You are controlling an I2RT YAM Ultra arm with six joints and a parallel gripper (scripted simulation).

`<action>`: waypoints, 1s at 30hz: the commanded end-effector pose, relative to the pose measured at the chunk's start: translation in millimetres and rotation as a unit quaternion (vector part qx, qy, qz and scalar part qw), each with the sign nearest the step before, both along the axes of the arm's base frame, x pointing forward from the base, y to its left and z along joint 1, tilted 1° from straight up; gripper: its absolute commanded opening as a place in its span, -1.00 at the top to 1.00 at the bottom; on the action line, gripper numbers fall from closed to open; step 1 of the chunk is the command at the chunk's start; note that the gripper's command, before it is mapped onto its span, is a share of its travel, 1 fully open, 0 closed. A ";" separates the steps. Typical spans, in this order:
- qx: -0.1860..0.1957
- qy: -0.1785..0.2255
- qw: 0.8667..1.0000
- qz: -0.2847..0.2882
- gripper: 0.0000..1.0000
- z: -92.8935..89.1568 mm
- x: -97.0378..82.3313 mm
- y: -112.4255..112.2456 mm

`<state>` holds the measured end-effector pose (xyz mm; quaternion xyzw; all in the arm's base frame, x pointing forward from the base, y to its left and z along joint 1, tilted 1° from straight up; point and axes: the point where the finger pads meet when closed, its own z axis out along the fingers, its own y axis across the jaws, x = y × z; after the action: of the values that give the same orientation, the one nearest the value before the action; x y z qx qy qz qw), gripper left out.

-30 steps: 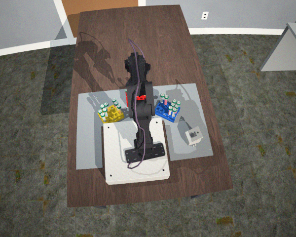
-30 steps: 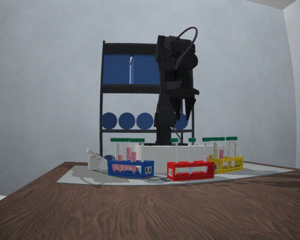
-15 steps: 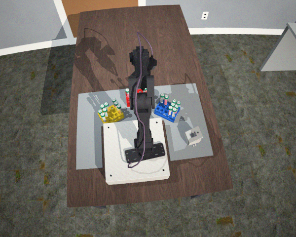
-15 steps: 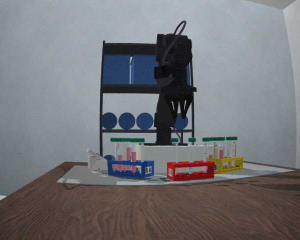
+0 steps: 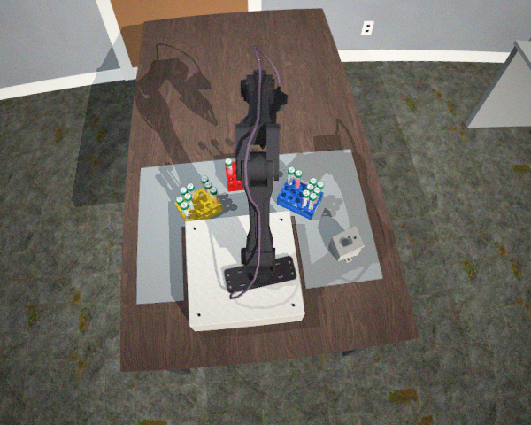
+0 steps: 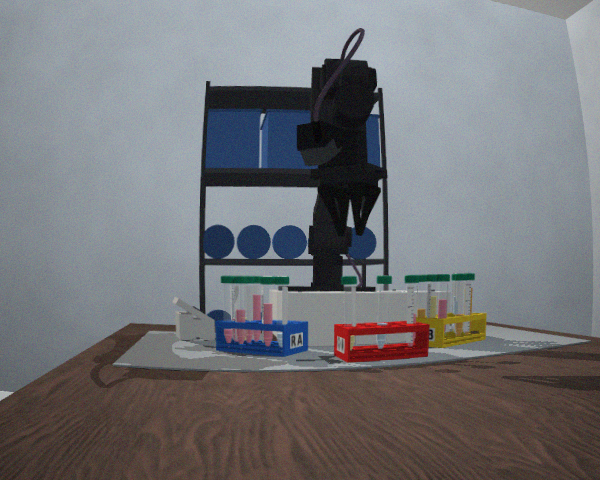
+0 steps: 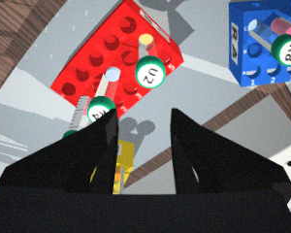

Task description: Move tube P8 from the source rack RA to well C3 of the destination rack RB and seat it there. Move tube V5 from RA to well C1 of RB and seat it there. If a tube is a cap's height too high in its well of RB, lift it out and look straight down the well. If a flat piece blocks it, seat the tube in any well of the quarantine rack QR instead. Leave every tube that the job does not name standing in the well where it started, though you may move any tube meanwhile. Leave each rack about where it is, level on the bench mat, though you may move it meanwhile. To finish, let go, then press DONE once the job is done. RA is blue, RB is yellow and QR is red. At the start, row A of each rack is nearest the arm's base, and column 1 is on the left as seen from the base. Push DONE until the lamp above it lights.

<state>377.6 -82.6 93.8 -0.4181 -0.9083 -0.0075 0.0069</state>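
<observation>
My gripper (image 6: pixel 350 234) (image 7: pixel 144 117) hangs above the racks, fingers apart, holding nothing. Blue rack RA (image 5: pixel 284 202) (image 6: pixel 303 326) (image 7: pixel 236 73) holds several green-capped tubes; one cap (image 7: pixel 287 49) reads like R8 or P8. Yellow rack RB (image 5: pixel 211 212) (image 6: pixel 481 319) (image 7: pixel 127 150) holds several tubes and is mostly hidden in the wrist view. Red rack QR (image 5: pixel 236 186) (image 6: pixel 383 355) (image 7: pixel 94 41) holds tube U2 (image 7: pixel 150 73) and another tube (image 7: pixel 101 109) with a partly covered label. A cap (image 7: pixel 70 133) beside my left finger is unreadable. I cannot identify V5.
The grey button box (image 5: pixel 347 249) (image 6: pixel 186 326) stands right of the arm base in the top view; I cannot make out a lit lamp. The white base plate (image 5: pixel 211 297) lies nearer the arm. QR stands between and behind the other racks on the mat (image 5: pixel 156 256).
</observation>
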 end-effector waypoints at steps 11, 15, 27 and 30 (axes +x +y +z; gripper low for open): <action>-0.003 -0.007 1.000 0.002 0.40 9.8 -8.3 6.0; -0.003 -0.007 1.000 0.003 0.40 2.2 -8.5 7.0; 0.001 0.011 1.000 0.002 0.40 -30.5 -8.2 7.2; 0.001 0.011 1.000 0.003 0.40 -36.8 -7.7 8.0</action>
<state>364.4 -76.9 69.1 -0.4171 -0.9086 -0.0045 0.0206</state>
